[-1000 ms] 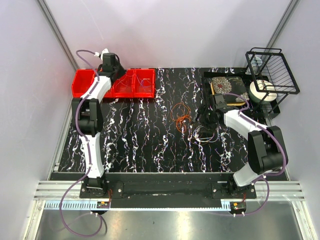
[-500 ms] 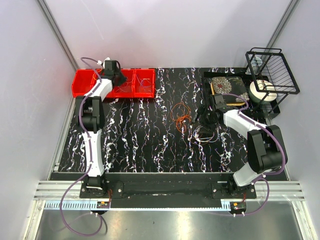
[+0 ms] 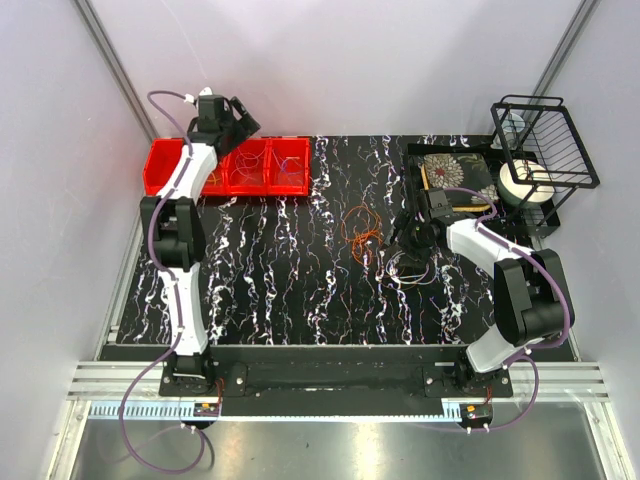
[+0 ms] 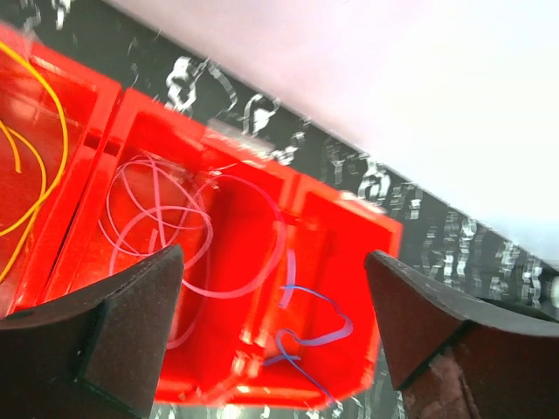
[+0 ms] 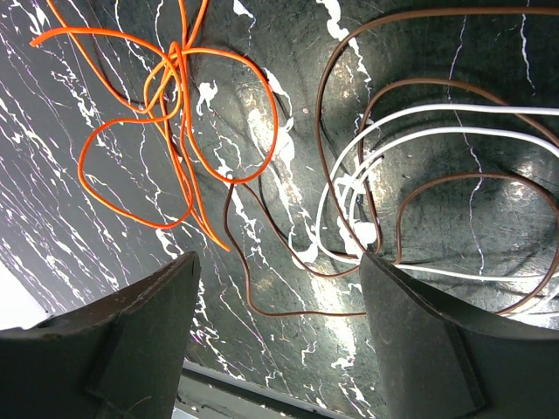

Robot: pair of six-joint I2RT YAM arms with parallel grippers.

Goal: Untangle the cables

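Both spread wide, holding nothing: left hand (image 4: 275, 336) above red bins (image 4: 349, 253), right hand (image 5: 275, 327) over orange, brown, white cables (image 5: 177, 54).

My left gripper (image 3: 240, 118) has lifted. A second ago it hung just over the red bins (image 3: 160, 172). Half a second ago it had dipped lower toward the middle compartment. Now it sits higher and further back, close to the wall, wrist tipped so my fingers (image 4: 131, 332) look down across the bins. In the oldest top view thin pale lines seemed to run from my fingers into the bins, though that view is too small for me to be sure. Now the pink cable (image 4: 162, 218) lies loose in the middle compartment, apart from my spread fingers.
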